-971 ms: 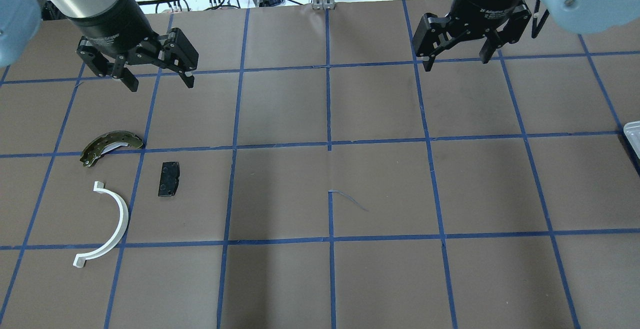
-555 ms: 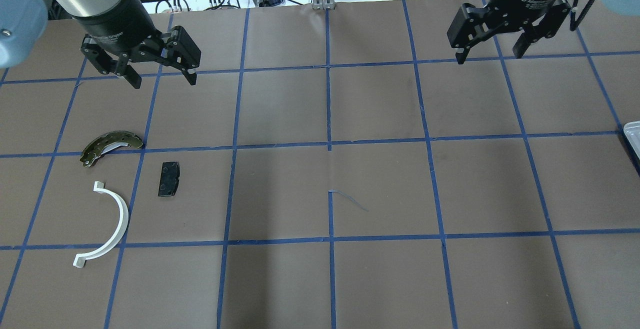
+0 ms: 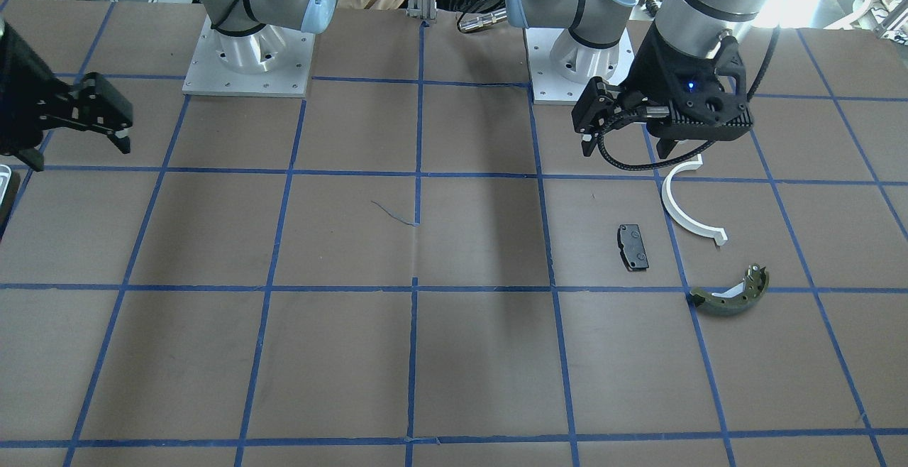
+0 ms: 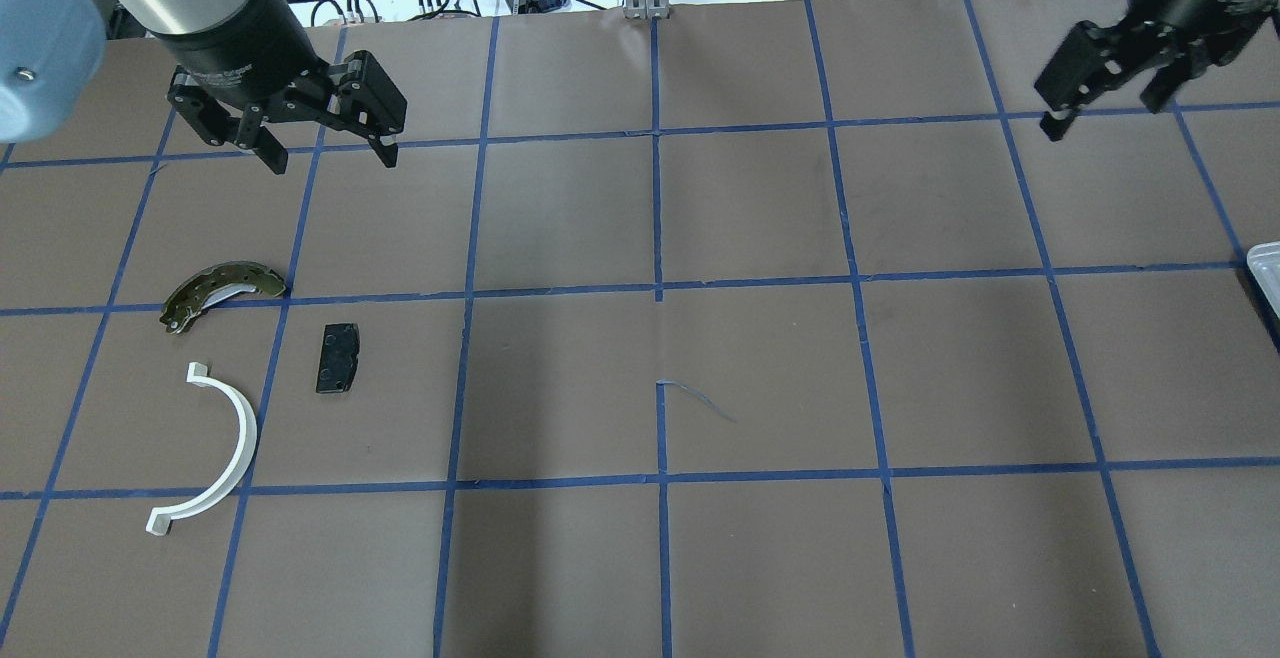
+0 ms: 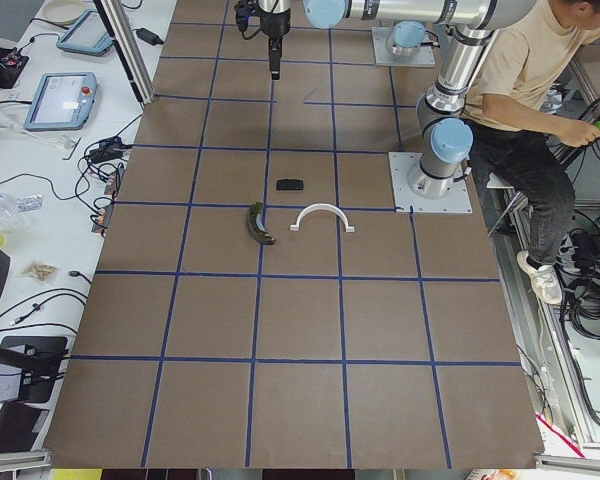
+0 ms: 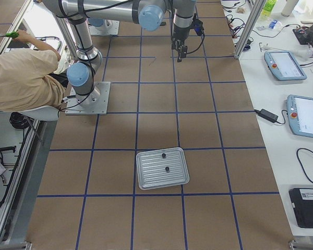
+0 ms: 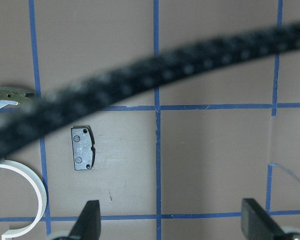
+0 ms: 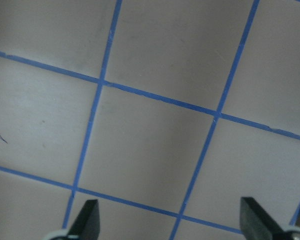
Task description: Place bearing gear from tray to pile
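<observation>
The pile lies on the robot's left side of the table: a white half-ring arc (image 4: 235, 438), a small black pad (image 4: 338, 358) and an olive-green brake shoe (image 4: 222, 290). They also show in the front view: the arc (image 3: 681, 211), the pad (image 3: 633, 247) and the shoe (image 3: 731, 300). My left gripper (image 4: 330, 160) hangs open and empty above the table beyond the pile. Its wrist view shows the pad (image 7: 83, 148). My right gripper (image 4: 1105, 113) is open and empty at the far right. The silver tray (image 6: 146, 179) holds two small dark parts (image 6: 167, 169), too small to identify.
The tray's corner (image 4: 1265, 273) shows at the right edge of the overhead view. The brown table has a blue tape grid. The arm bases (image 3: 248, 62) stand on the robot's side. An operator (image 5: 540, 90) sits beside the table. A cable (image 7: 155, 70) crosses the left wrist view.
My right gripper has moved to the right, toward the tray side, still open. My left gripper has not moved and stays open. The pile has not moved.
</observation>
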Motion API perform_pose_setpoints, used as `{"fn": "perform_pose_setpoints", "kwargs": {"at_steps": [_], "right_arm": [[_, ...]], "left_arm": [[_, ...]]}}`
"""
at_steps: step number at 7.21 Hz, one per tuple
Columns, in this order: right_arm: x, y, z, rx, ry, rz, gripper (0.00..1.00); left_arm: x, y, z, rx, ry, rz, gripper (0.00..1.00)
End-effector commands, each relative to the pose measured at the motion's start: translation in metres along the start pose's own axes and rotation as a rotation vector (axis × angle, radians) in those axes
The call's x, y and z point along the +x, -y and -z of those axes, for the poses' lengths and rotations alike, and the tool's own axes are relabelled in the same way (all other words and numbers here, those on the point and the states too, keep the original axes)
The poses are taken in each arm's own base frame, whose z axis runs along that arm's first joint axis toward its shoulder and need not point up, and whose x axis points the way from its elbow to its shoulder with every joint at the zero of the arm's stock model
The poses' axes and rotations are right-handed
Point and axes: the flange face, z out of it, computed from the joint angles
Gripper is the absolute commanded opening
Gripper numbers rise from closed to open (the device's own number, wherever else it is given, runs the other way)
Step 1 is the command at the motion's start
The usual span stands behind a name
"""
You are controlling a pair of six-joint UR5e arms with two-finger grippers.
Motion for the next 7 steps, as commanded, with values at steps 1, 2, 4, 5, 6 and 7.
{"fn": "perform_pose_setpoints", "kwargs": {"at_steps": [1, 2, 4, 5, 6, 7], "right_arm": [[0.120, -0.031, -0.034, -0.003, 0.001, 0.108, 1.00], [0.164, -0.053, -0.038, -0.041, -0.078, 0.139, 1.00], [0.245, -0.080, -0.082, -0.048, -0.063, 0.050, 1.00], [0.273, -0.078, -0.106, -0.035, -0.078, 0.026, 0.99], [0.299, -0.087, -0.122, -0.026, -0.088, -0.009, 0.99], [0.330, -0.109, -0.148, -0.004, -0.033, -0.061, 1.00]], "left_arm": [[0.001, -0.003, 0.001, 0.002, 0.000, -0.002, 1.00], [0.001, 0.000, -0.002, -0.002, -0.002, -0.002, 1.00], [0.001, -0.001, -0.001, -0.001, 0.000, -0.002, 1.00], [0.002, -0.002, -0.002, -0.002, 0.000, -0.003, 1.00], [0.002, -0.002, -0.002, -0.002, 0.000, -0.003, 1.00], [0.003, -0.005, -0.002, -0.004, 0.000, -0.005, 1.00]]}}
